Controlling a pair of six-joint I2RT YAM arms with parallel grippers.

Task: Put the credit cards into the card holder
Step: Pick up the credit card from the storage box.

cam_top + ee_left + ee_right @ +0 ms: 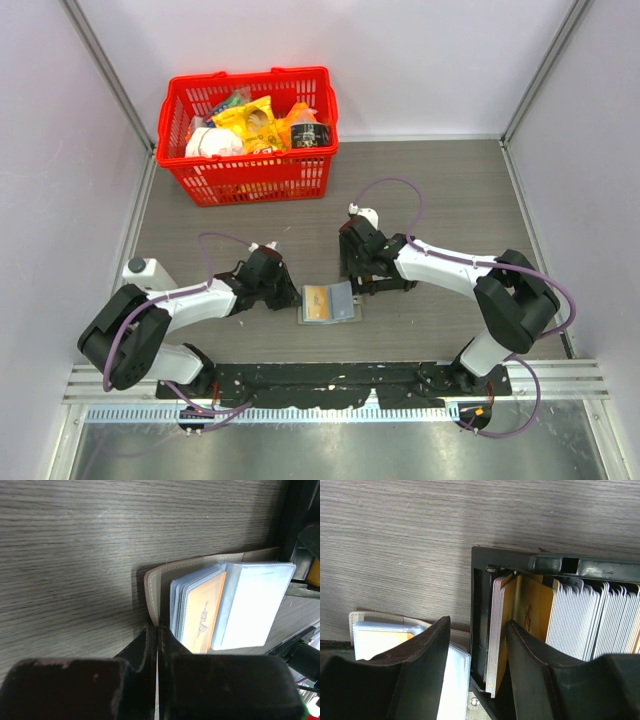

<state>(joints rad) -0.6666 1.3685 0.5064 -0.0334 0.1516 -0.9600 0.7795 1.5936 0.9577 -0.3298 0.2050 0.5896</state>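
The grey-beige card holder (pixel 328 302) lies open on the table between the arms. In the left wrist view its cover (pixel 156 587) and clear pockets show, one holding an orange card (pixel 202 611). My left gripper (pixel 157 628) is shut, its tips pinching the cover's near edge; from above it (pixel 290 296) sits at the holder's left side. My right gripper (pixel 479 625) is open over a black tray (pixel 520 560) of upright credit cards (pixel 580 615). One finger (pixel 530 655) is inside, behind a small pack of cards (pixel 497 630). The other (pixel 425 655) is outside, above the holder (pixel 457 665).
A red basket (pixel 250 135) full of packaged goods stands at the back left. Grey walls close in the table on three sides. The black tray (pixel 388 288) lies right beside the card holder, mostly under my right gripper (pixel 362 272).
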